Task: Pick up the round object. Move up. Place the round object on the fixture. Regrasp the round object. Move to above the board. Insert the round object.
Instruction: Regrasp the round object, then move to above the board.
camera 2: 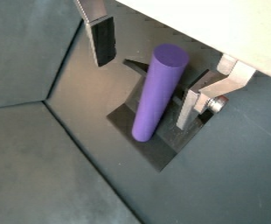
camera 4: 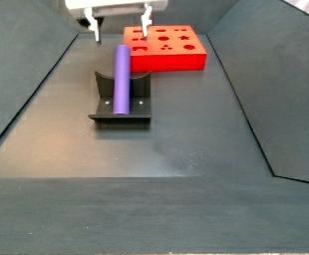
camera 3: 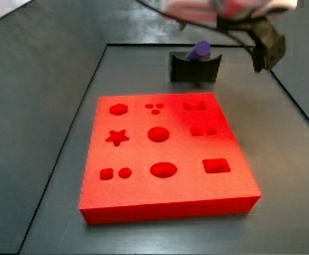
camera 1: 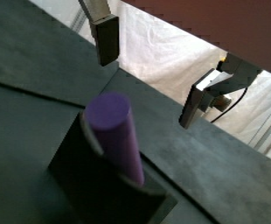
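The purple peg [camera 4: 120, 77] is seen leaning on the fixture [camera 4: 123, 105] – its lower end on the base plate. The gripper [camera 2: 149, 51] is held above it, fingers [camera 2: 103, 39] spread and released, the peg untouched. The red board [camera 4: 166, 49] lies just behind on the bench [camera 4: 157, 159].

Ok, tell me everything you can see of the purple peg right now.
The purple peg is a smooth, slender cylinder with a flat round end, plastic-looking and unmarked. It leans tilted on the dark fixture, its lower end down by the base plate, its upper end raised, near the red board. Only the fixture touches it. The end effector is open around its upper end, silver fingers apart on either side, not touching it.
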